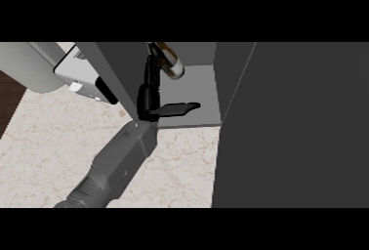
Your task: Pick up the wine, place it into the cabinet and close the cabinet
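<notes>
Hand: your left hand [153, 100] is reaching into the cabinet [288, 127], fingers stretched up along the wine [170, 62], thumb sticking out sideways.
Wine: it's sitting inside on the cabinet floor, tilted.
Counter: the marble top [65, 141] is showing below.

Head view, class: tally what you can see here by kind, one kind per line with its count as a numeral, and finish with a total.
Wine bottle: 1
Cabinet: 1
Robot hand: 1
White appliance: 1
Total: 4
</notes>
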You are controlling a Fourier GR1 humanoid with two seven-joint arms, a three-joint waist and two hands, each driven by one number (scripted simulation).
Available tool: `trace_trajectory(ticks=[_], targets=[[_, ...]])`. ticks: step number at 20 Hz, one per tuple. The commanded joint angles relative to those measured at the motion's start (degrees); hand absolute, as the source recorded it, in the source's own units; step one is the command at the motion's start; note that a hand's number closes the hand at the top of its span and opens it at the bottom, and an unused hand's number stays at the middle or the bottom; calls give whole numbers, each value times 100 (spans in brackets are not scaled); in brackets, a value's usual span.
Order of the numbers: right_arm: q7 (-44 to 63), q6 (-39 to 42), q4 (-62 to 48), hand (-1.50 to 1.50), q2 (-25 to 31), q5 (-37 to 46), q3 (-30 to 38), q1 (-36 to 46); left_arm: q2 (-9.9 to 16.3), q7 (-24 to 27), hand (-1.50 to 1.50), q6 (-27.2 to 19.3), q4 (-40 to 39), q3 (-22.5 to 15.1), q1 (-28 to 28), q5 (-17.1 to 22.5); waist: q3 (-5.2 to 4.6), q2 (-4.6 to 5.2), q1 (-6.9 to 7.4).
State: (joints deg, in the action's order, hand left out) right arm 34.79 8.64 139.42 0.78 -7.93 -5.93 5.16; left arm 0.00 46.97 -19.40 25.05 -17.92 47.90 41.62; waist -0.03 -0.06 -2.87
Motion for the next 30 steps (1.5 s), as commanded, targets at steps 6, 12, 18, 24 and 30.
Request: trace_trajectory(ticks=[6,12,18,24,30], targets=[[57,-50,448,-150,102,-83,166,-375,0,-630,-150,-1523,2506,-1422,-1356,-17,6,-24,295],[260,-168,654,-150,148,-157,259,-226,2,-685,-150,-2058,3767,-1824,-2145,-465,4,-14,293],[219,-96,663,-150,166,-149,219,-431,313,-1303,-150,-2878,5733,-2537,-3129,-823,6,-29,324],[165,124,680,-150,336,-512,429,-574,749,-1631,-150,-3079,6630,-2815,-3891,-1324,7,-15,296],[191,62,669,-150,172,-312,103,-482,1066,-1550,-150,-2676,7455,-2733,-4555,-1413,4,-8,287]])
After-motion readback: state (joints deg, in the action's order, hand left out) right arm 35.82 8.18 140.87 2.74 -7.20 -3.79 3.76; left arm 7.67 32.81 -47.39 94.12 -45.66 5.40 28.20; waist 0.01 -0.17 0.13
